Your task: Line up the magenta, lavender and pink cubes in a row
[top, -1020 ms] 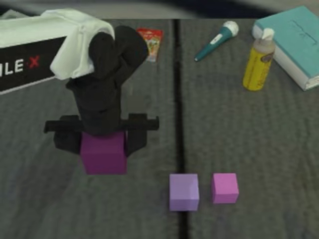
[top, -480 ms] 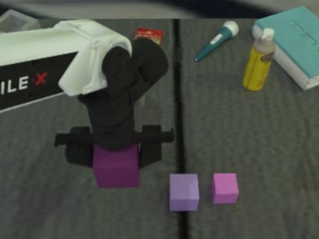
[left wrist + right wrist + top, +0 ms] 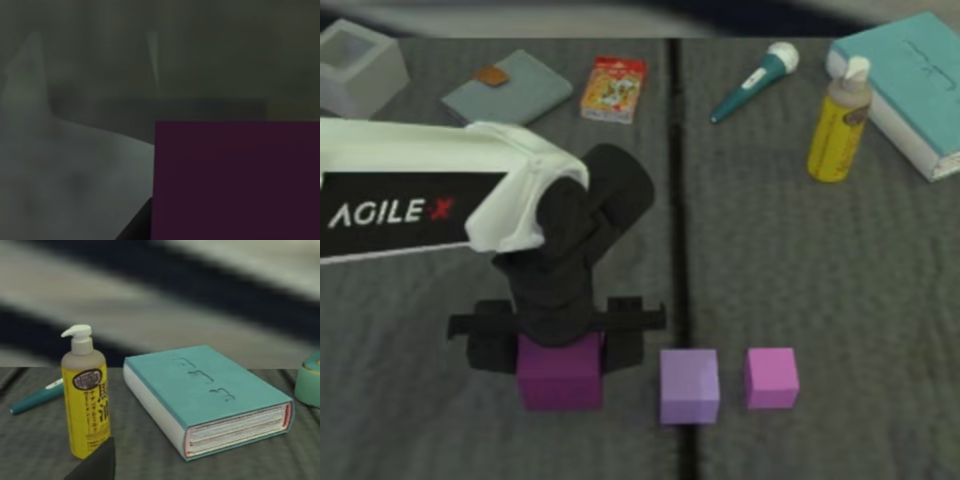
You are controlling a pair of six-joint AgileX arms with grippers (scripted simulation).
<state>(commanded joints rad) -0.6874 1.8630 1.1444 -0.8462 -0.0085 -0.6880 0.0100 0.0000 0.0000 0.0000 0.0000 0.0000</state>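
Note:
The big dark magenta cube [image 3: 558,375] is between the black fingers of my left gripper [image 3: 558,345], which is shut on it. It is level with the other two cubes, a short gap to the left of the lavender cube [image 3: 689,386]. The small pink cube [image 3: 771,378] stands just right of the lavender one. In the left wrist view the magenta cube [image 3: 235,180] fills the lower right of the picture. Whether it touches the table I cannot tell. My right arm is out of the top view, and its wrist view faces the back right of the table.
Along the back stand a grey square holder [image 3: 360,65], a grey-blue wallet [image 3: 507,88], a red card box [image 3: 614,88], a teal-handled tool [image 3: 755,82], a yellow pump bottle [image 3: 838,120] and a teal book [image 3: 910,85]. A dark seam [image 3: 675,200] runs down the table.
My left gripper has carried the magenta cube to the right and toward the front edge, bringing it level with the lavender and pink cubes. Those two have not moved.

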